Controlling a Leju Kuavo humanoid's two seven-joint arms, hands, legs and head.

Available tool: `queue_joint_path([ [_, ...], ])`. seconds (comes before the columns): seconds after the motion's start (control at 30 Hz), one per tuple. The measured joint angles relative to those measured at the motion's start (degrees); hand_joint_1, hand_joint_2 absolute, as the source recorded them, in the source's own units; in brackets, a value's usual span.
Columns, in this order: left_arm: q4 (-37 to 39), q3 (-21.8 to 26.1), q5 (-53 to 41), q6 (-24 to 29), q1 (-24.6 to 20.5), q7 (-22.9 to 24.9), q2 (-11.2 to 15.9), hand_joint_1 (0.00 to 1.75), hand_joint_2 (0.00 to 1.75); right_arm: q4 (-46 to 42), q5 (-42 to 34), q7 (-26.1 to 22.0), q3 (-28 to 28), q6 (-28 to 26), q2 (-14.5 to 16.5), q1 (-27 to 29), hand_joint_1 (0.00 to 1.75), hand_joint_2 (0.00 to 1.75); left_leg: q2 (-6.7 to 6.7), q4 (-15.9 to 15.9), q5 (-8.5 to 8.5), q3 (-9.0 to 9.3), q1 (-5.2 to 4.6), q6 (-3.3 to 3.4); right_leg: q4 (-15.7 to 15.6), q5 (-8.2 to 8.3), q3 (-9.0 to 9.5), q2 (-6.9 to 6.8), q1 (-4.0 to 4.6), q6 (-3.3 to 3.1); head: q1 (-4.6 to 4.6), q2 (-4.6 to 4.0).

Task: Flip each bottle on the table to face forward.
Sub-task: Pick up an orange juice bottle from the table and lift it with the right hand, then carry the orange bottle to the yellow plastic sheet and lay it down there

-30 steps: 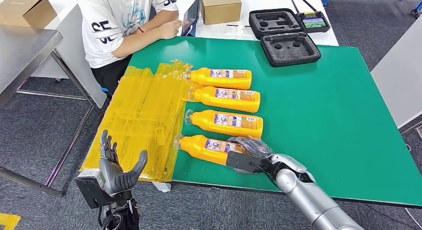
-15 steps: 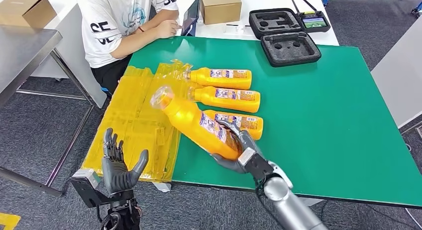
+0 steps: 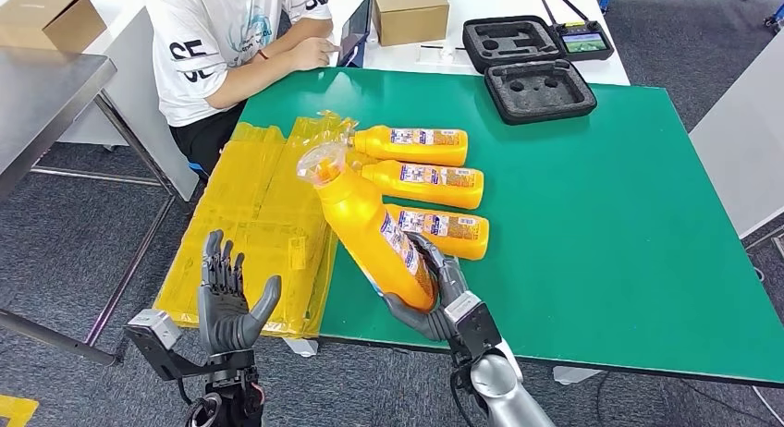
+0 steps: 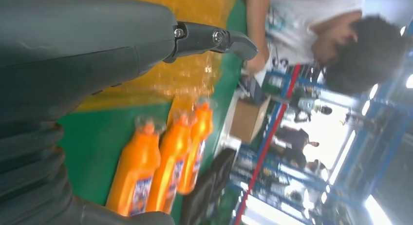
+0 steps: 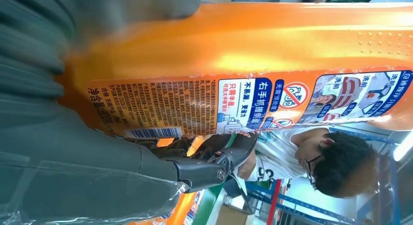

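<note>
An orange plastic bottle with a printed label [image 3: 374, 233] is gripped near its base by the right hand [image 3: 434, 293], raised tilted above the green tabletop [image 3: 601, 214]. The left hand [image 3: 226, 302] is held spread, holding nothing.

Held bottle [image 5: 253, 54], label in right wrist view: Chinese print, including "右手抓握瓶" on a blue panel, "净含量" with a figure too blurred to read, a barcode, and red prohibition signs. Labels on the three bottles [image 3: 418, 146] lying on the green table [image 3: 629, 224]: illegible. Person's white shirt [image 3: 208, 39] at the far left corner: large black letters, apparently "SE"
</note>
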Motion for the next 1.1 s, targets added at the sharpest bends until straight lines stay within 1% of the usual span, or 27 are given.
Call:
queue_joint_path([
  [0.2, 0.00, -2.15, 1.84, -7.14, -0.79, 2.85, 0.60, 0.00, 1.75, 4.25, 0.42, -0.86, -1.09, 2.62, 1.79, -1.20, 1.75, 1.75, 0.00, 0.00, 0.00, -0.01, -0.01, 0.00, 0.00, 0.00, 0.00, 0.00, -0.01, 0.00, 0.01, -0.01],
  [0.37, 3.68, -5.12, 5.43, -15.09, -3.96, 5.24, 1.34, 0.00, 1.75, 6.71, 2.26, -0.95, -0.89, 4.57, 3.38, -1.96, 1.75, 1.75, -0.01, 0.00, 0.00, 0.00, -0.01, 0.00, 0.00, 0.00, 0.00, -0.01, -0.01, 0.00, 0.01, 0.00],
  [0.43, 5.40, -6.28, 6.24, -16.72, -5.07, 5.61, 1.53, 0.00, 1.75, 7.32, 2.71, -0.98, -0.63, 5.01, 4.04, -2.00, 1.75, 1.75, 0.00, 0.00, 0.00, 0.00, 0.00, 0.00, 0.00, 0.01, 0.00, 0.00, 0.00, 0.00, 0.00, 0.00],
  [0.67, 8.49, -8.11, 6.95, -17.89, -6.52, 5.79, 2.07, 0.00, 1.75, 8.73, 3.07, -0.99, -0.27, 5.52, 5.08, -2.24, 1.75, 1.75, 0.00, 0.00, 0.00, -0.01, -0.01, 0.00, 0.00, 0.00, -0.01, 0.00, -0.01, 0.00, 0.01, -0.01],
  [0.83, 10.69, -8.97, 7.25, -19.40, -7.71, 6.75, 2.22, 0.00, 1.75, 9.82, 4.44, -0.99, 0.06, 6.26, 5.86, -2.55, 1.75, 1.75, 0.00, 0.00, 0.00, -0.01, -0.01, 0.00, 0.00, 0.00, -0.01, 0.00, -0.01, 0.00, 0.00, 0.00],
  [1.1, 13.35, -9.41, 7.27, -19.62, -8.67, 6.86, 2.25, 0.00, 1.75, 11.15, 4.76, -0.99, 0.57, 7.21, 6.65, -3.07, 1.75, 1.75, 0.00, 0.00, 0.01, 0.00, 0.00, 0.00, 0.01, 0.00, 0.00, 0.00, 0.00, 0.00, 0.00, 0.00],
])
